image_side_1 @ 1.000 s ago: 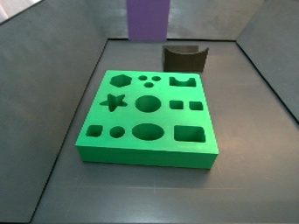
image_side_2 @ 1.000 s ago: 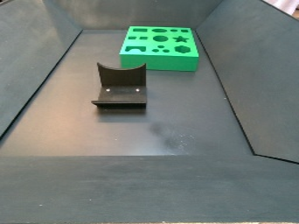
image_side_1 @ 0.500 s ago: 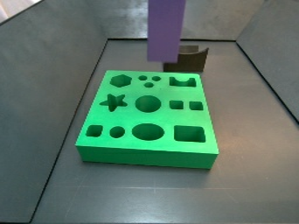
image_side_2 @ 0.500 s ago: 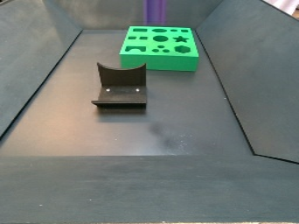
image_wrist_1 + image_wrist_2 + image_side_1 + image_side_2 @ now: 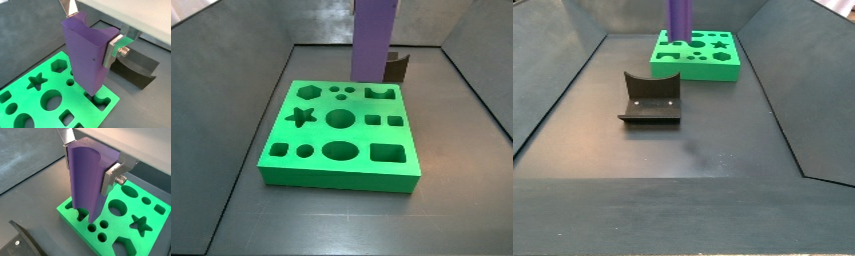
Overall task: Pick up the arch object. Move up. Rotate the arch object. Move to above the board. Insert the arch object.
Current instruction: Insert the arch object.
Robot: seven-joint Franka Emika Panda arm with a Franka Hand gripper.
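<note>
- Right, pincer (image 5: 93, 35) is clenched on the purple block (image 5: 87, 55), plates on either side near its top; it sits above the green board (image 5: 40, 107), out of frame in both side views.
- Block hangs upright, lower end still well above the board's arch-shaped slot (image 5: 100, 100) at the edge row. In both wrist views the tip is still in the air above the slot; can't tell how high.
- Side views agree: block (image 5: 373, 40) stands over the board's (image 5: 338, 135) far edge, in front of the dark fixture (image 5: 398, 66).
- Step in hand, as I read it: line the block up over the slot, before inserting.
- Risk 1: slight offset or yaw puts the block's legs on the slot rim, so it jams or tips in the grip.
- Risk 2: pushing down on a jam could shove the board along the floor or slip the block up between the pads.
- Risk 3: letting go before it seats leaves it leaning out of the slot.
- Cut-outs: star (image 5: 37, 80), circles, oval, squares, hexagon all look empty. Only the arch slot has anything near it.
</note>
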